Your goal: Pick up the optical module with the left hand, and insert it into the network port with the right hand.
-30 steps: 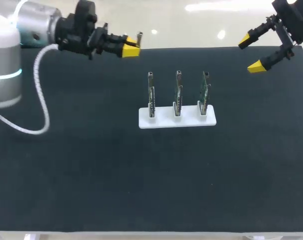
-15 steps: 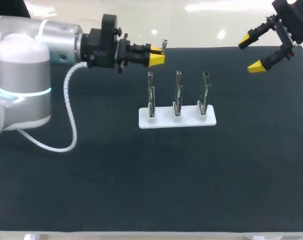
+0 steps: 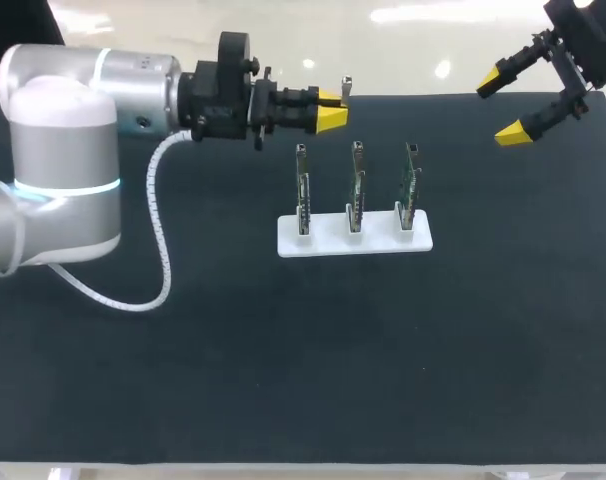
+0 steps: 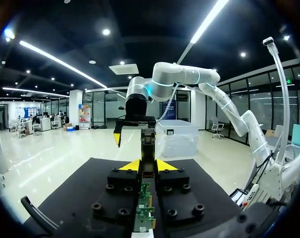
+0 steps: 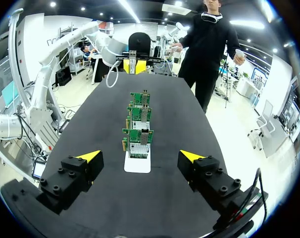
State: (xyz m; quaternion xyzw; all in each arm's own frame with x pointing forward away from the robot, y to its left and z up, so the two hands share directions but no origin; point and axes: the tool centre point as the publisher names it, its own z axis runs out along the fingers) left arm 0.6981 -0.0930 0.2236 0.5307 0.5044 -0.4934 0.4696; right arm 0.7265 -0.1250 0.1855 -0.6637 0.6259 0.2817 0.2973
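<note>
- The left gripper (image 3: pixel 331 110), its yellow tips drawn in narrow, clamps the optical module (image 3: pixel 344 87) from two sides. The small metal piece juts out ahead of the tips, held in the air above and behind about the middle of a row of circuit boards (image 3: pixel 356 190).
- From the left wrist the optical module (image 4: pixel 148 146) stands straight between the left gripper's (image 4: pixel 147 165) tips with the circuit boards (image 4: pixel 145 210) lower in the view. This looks like a pose chosen to offer the free end across to the other arm.
- The right gripper (image 3: pixel 505 105) hangs over the far right corner of the table (image 3: pixel 183 380), well apart from the boards. Its fingers are spread wide and hold nothing, so it looks ready to receive, since the task gives the insertion to this hand.
- The right wrist looks straight down the row, with the right gripper (image 5: pixel 140 156) open around the view of the three circuit boards (image 5: pixel 138 124). The left gripper (image 5: pixel 136 66) faces it from the far end, and the lined-up axis suits a handover.
- The three boards stand upright in slots of a white holder (image 3: pixel 323 240) at mid-table — edges up, probably so a port can be reached from the side.
- Which board carries the target network port cannot be told.
</note>
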